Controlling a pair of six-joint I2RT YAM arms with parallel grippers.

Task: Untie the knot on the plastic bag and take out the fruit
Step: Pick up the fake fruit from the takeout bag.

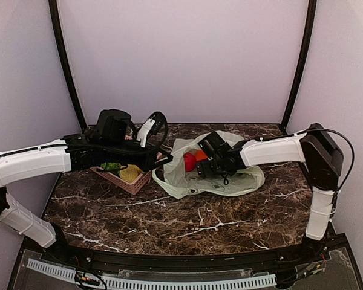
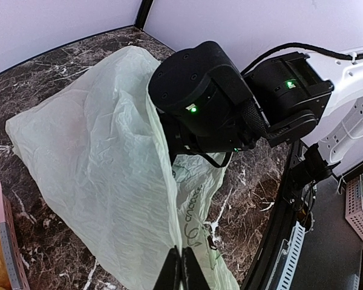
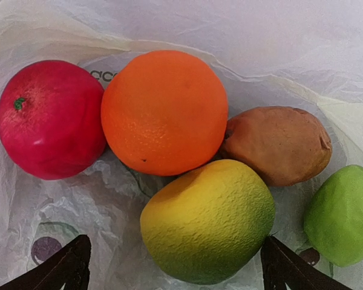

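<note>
Right gripper (image 3: 175, 269) spread wide, empty, above dimpled yellow-green fruit (image 3: 209, 220); left gripper (image 2: 181, 270) clamped on crinkly translucent plastic bag (image 2: 97, 157).

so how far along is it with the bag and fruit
Done: the bag is open, no knot showing. In hand: left gripper pinches its edge; right gripper hangs open over the fruit. Left: the five visible pieces lie inside the bag.

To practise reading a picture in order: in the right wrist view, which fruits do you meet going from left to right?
red fruit → orange fruit → yellow-green fruit → brown oval fruit → light green fruit
</note>
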